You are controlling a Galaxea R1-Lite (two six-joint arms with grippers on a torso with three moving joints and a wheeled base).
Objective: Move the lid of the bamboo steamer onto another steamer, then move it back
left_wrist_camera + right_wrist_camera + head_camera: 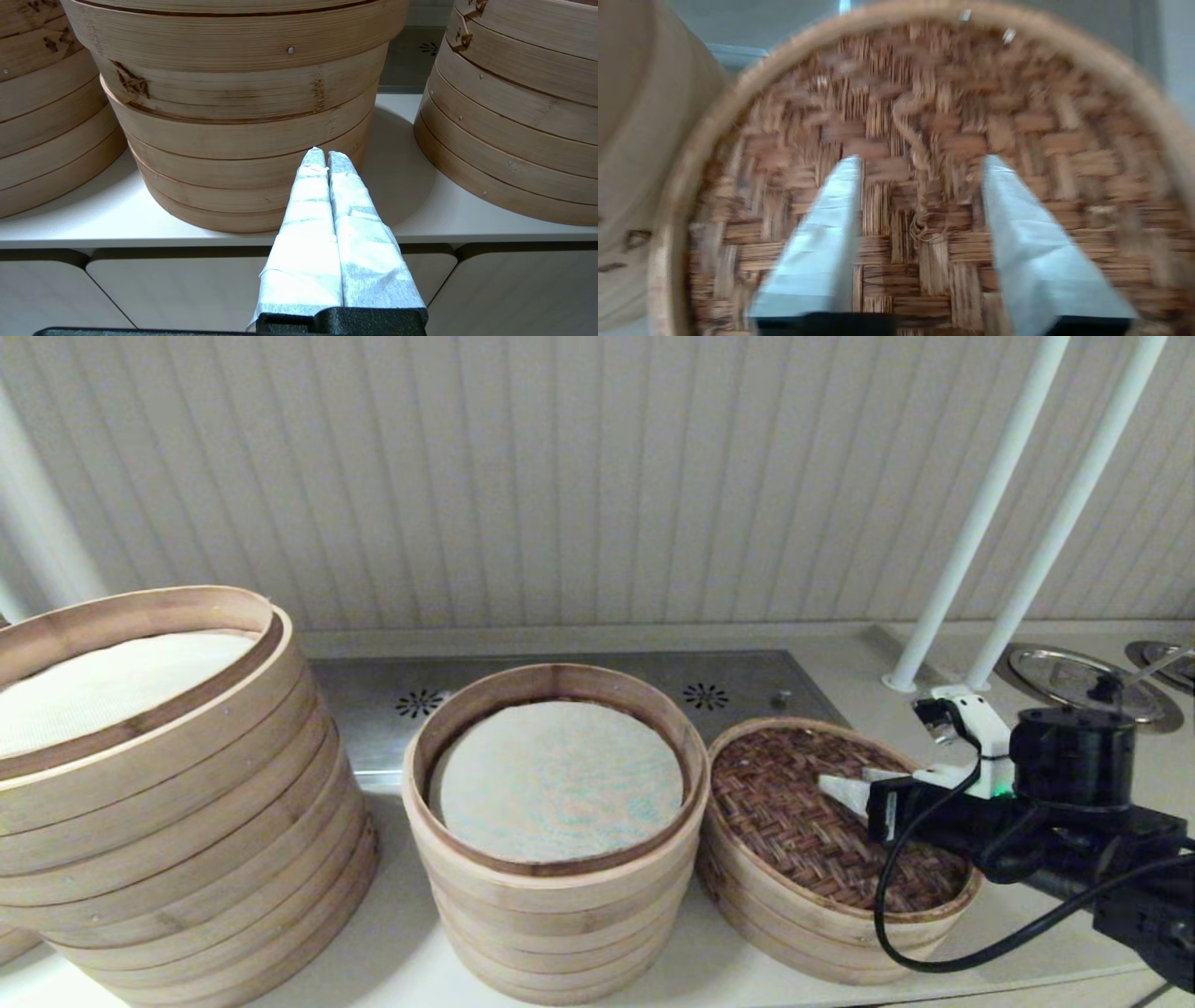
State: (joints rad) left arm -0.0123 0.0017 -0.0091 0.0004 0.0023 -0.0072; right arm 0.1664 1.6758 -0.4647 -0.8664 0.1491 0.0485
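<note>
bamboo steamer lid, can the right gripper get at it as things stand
Probably yes. The right gripper hangs open directly above the bamboo steamer lid, its fingers either side of the woven loop at the centre, with nothing between them. The left gripper is parked low, shut.

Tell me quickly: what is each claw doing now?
Left claw: shut, holding nothing.
Right claw: open above the lid, holding nothing.

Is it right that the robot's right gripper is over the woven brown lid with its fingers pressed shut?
Not quite. The right gripper is over the bamboo steamer lid, but its fingers are spread open, with the lid's braided loop handle between them. The right wrist view shows this. The shut one is the left gripper, parked low before the counter.
</note>
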